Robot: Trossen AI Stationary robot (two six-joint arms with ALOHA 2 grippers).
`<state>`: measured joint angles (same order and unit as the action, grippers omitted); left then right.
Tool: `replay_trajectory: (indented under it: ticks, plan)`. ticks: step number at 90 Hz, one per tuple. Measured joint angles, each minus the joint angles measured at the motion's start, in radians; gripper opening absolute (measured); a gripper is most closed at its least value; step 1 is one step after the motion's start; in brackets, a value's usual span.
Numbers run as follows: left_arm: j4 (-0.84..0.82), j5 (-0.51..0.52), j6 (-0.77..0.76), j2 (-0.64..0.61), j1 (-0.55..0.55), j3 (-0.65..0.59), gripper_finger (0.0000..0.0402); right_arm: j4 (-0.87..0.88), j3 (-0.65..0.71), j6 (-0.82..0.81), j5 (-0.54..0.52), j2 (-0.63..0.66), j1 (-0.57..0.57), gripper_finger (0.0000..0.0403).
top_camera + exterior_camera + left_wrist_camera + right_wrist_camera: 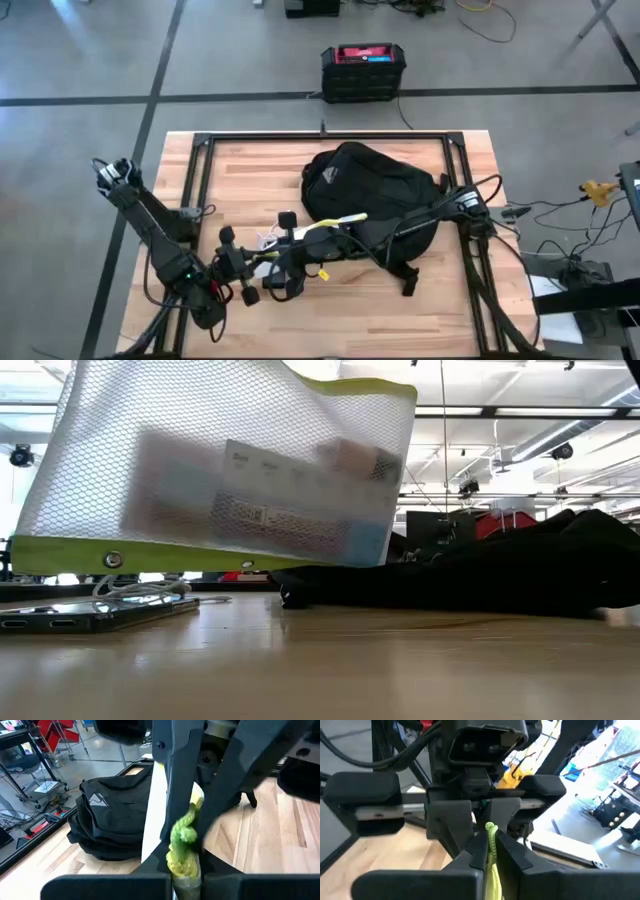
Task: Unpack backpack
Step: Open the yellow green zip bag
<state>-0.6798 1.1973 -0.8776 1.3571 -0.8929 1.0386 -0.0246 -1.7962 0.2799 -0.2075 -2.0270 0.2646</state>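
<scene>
The black backpack [375, 190] lies on its side at the table's far right and also shows in the left wrist view [107, 820]. A white mesh pouch [230, 470] with yellow-green trim and packets inside hangs in front of it, clear of the table. My left gripper [262, 265] and my right gripper [283, 268] face each other near the table's middle front. Both are shut on the pouch's yellow-green edge. Neither gripper shows in the low view. My left gripper pinches the pouch's bunched yellow-green edge [182, 842] between its two fingers, coming level from the table's left. The pouch is lifted clear of the table. My right gripper pinches the same yellow-green edge [491, 832] between its two fingers, coming from the table's right, right against the left gripper's fingers.
A phone [90, 615] and a white cable [140, 590] lie on the table under the pouch. A black metal frame [320, 135] runs round the table top. A black box with a red top [362, 70] stands on the floor beyond the far edge.
</scene>
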Motion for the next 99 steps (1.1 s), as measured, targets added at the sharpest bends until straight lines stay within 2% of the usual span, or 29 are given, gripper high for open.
replay_trajectory:
  ticks: [45, 64, 89, 99]
  plan:
    - [-0.002, -0.005, -0.012, 0.000, -0.016, -0.002, 0.0002, 0.547, 0.000, -0.133, -0.039, 0.163, 0.003, 0.0001]
    - [-0.001, -0.002, -0.031, 0.000, -0.018, -0.002, 0.0001, 0.846, 0.000, -0.192, -0.115, 0.259, 0.012, 0.0000]
    - [-0.001, -0.003, -0.044, 0.000, -0.021, -0.003, 0.0000, 1.329, 0.027, -0.413, -0.128, 0.366, 0.034, 0.0000]
    - [0.001, -0.002, -0.056, 0.004, -0.021, -0.003, 0.0000, 1.431, 0.083, -0.514, -0.134, 0.398, 0.050, 0.0000]
